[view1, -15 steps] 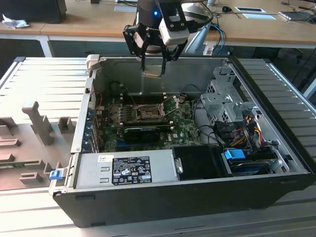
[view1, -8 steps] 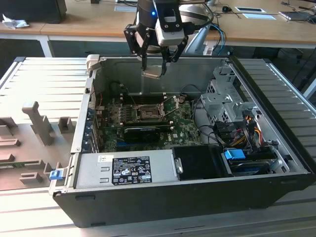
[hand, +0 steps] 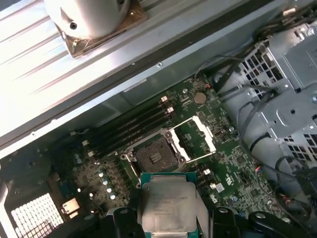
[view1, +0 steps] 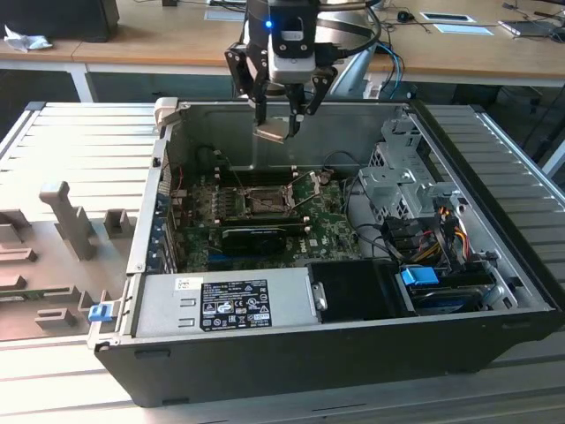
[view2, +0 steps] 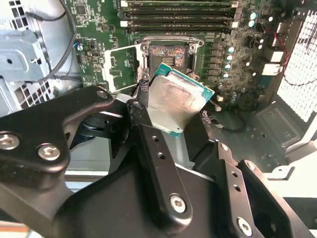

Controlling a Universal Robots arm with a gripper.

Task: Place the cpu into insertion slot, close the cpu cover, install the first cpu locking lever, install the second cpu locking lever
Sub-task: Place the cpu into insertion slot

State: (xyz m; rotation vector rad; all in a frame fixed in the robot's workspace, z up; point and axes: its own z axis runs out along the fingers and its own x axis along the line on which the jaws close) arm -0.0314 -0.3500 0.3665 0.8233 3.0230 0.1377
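Note:
My gripper hangs over the back of the open computer case, shut on the cpu, a pale silver square chip with a green rim. In both wrist views the cpu sits clamped between the black fingers, tilted, well above the board. The insertion slot lies bare on the green motherboard below it, its dark centre showing. The cpu cover stands swung open beside the slot.
Memory sticks run along one side of the slot and a long black card lies along the other. A silver power supply fills the case front; a drive cage and cables crowd the exterior view's right. A grey fixture tray sits outside.

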